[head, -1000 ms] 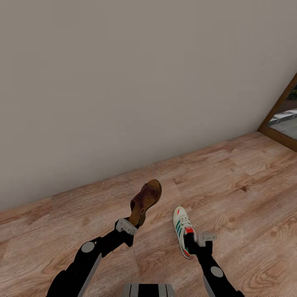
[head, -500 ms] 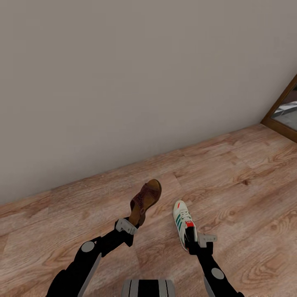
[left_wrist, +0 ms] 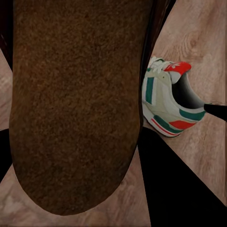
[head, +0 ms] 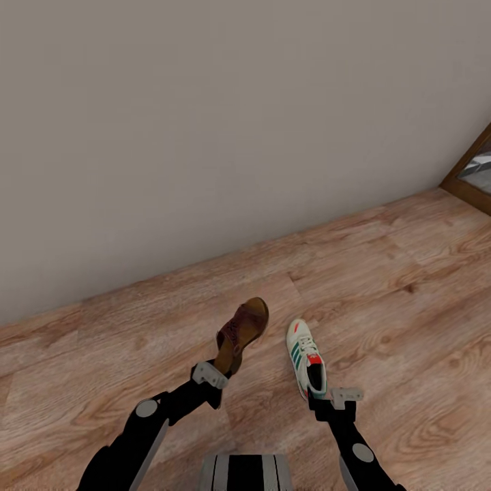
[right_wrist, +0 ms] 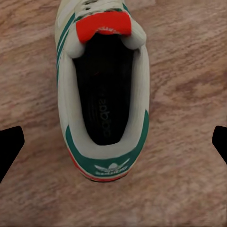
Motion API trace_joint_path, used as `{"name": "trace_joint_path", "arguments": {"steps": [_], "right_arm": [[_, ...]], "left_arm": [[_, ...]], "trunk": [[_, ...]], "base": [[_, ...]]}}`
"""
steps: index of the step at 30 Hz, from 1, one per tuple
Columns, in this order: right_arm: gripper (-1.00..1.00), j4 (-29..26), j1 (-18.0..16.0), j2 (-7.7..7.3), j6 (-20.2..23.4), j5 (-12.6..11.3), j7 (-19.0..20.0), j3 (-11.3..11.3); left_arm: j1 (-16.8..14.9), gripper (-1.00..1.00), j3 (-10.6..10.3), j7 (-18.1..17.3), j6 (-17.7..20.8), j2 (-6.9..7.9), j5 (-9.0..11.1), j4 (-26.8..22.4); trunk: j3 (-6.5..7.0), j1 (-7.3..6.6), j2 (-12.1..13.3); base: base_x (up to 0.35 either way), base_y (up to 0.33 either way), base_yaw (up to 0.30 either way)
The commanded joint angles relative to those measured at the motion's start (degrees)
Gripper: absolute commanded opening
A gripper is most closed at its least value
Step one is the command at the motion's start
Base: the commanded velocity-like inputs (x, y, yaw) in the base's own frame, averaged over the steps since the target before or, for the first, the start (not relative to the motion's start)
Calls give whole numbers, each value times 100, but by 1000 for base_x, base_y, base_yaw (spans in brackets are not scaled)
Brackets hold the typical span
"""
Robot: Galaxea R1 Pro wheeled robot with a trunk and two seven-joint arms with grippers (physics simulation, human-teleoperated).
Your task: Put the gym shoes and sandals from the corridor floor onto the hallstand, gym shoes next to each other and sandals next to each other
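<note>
left gripper [head: 219, 372] is clamped on the heel end of a brown leather sandal [head: 243, 331], lifted off the light wood-grain plank floor [head: 409, 320], toe pointing to 1 o'clock toward the plain beige wall [head: 204, 136]. left wrist view shows its fuzzy brown sole [left_wrist: 75, 104] close up. white low-top sneaker with green stripes and red tongue label [head: 305, 357] lies on the floor at 3 o'clock of the sandal. right gripper [head: 326, 399] hovers at its heel, fingers [right_wrist: 9, 146] spread wide apart either side of the shoe [right_wrist: 101, 90], not touching. wood-framed glass door [head: 474, 174] at far right
</note>
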Motion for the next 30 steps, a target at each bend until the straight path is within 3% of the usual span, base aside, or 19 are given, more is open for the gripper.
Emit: {"name": "trace_joint_path", "arguments": {"steps": [1, 9, 14, 30], "right_arm": [[100, 2, -5, 7, -17, 61, -3, -30], [100, 0, -3, 11, -17, 54, -3, -31], [100, -5, -5, 12, -17, 53, -3, -31], [100, -7, -1, 12, -22, 53, -3, -38]], "left_arm": [[-2, -100, -27, -21, 28, 4, -17, -10], [-12, -100, -63, -15, 29, 12, -12, -11], [-32, -100, -58, -17, 34, 32, -9, -43], [-37, -100, -50, -9, 28, 32, -14, -80]], "trunk": [[-13, -2, -2], [-60, -2, -2], [-175, 11, -8], [-232, 11, -8]], "base": [[0, 0, 0], [0, 0, 0], [0, 0, 0], [0, 0, 0]]}}
